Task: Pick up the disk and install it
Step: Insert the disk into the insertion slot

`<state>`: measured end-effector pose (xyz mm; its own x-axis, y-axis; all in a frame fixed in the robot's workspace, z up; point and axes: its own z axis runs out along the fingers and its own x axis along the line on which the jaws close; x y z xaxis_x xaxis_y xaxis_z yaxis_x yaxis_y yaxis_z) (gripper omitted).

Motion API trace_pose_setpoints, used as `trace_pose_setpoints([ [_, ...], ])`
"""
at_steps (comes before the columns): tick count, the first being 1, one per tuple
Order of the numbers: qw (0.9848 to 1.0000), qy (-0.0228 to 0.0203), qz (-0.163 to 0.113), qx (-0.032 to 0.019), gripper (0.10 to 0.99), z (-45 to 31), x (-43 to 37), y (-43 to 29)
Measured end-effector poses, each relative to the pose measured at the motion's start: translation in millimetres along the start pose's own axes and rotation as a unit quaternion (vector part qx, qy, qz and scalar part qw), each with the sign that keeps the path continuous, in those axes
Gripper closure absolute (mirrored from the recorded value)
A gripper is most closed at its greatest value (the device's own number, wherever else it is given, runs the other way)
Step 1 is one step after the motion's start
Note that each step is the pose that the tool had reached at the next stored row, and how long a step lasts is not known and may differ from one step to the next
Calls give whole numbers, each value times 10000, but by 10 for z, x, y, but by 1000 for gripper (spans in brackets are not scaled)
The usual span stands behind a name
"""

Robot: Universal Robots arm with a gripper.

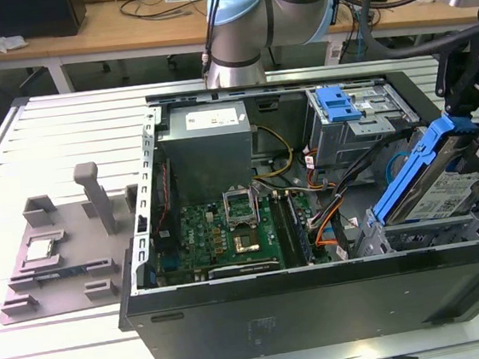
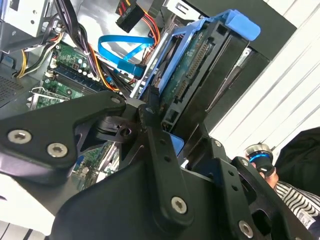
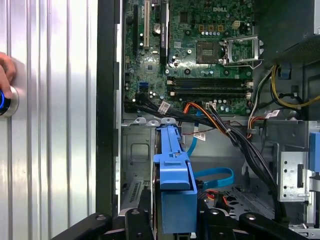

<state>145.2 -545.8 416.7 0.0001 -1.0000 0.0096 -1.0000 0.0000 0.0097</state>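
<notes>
While the open black computer case (image 1: 322, 308) lies on the slatted metal desk (image 1: 63, 129), the silver rectangular disk in its blue plastic carrier frame (image 1: 432, 181) is held tilted above the drive bay at the exterior view's right. It appears to be clamped by the black hand (image 2: 150, 107), whose fingers (image 2: 155, 145) are pressed against its edge.
</notes>
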Motion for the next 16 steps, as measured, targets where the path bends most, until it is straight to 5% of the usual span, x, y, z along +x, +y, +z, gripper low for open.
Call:
trace_pose_setpoints([
  [12, 10000, 7, 0, 0, 722, -6, 0, 0],
  [16, 10000, 25, 0, 4, 722, -103, 1, 1],
])
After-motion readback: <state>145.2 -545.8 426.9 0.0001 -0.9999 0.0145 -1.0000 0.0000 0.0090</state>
